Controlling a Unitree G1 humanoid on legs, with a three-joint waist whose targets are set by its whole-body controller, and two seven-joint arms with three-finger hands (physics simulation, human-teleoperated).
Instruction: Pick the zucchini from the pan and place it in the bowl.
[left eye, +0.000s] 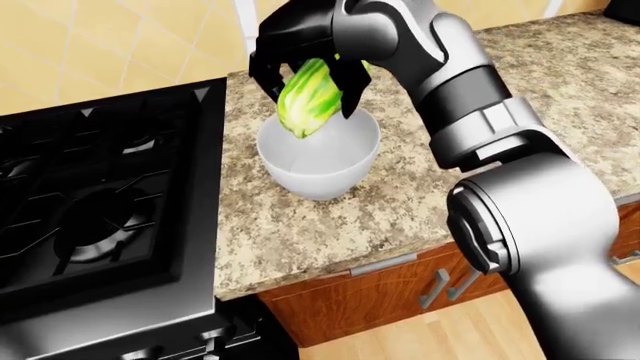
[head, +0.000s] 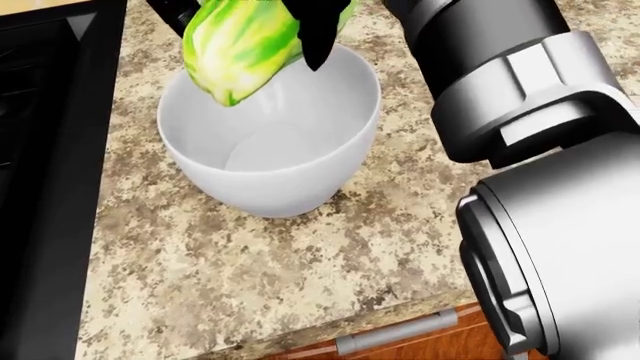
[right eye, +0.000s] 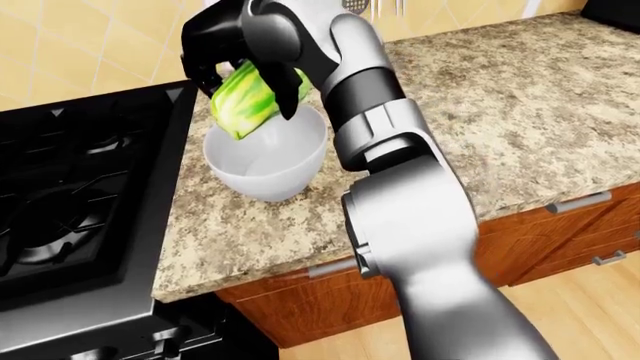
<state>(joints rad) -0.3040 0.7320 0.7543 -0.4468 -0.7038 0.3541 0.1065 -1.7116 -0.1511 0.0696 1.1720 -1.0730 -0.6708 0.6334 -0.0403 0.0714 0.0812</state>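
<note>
Right hand over the bowl, zucchini in its grasp.

The right hand has its black fingers wrapped round the zucchini, tip pointing down just above the white bowl on the granite counter (stove left). Head view crops the hand's top; left hand unseen.

Kitchen: stove, granite counter.
</note>
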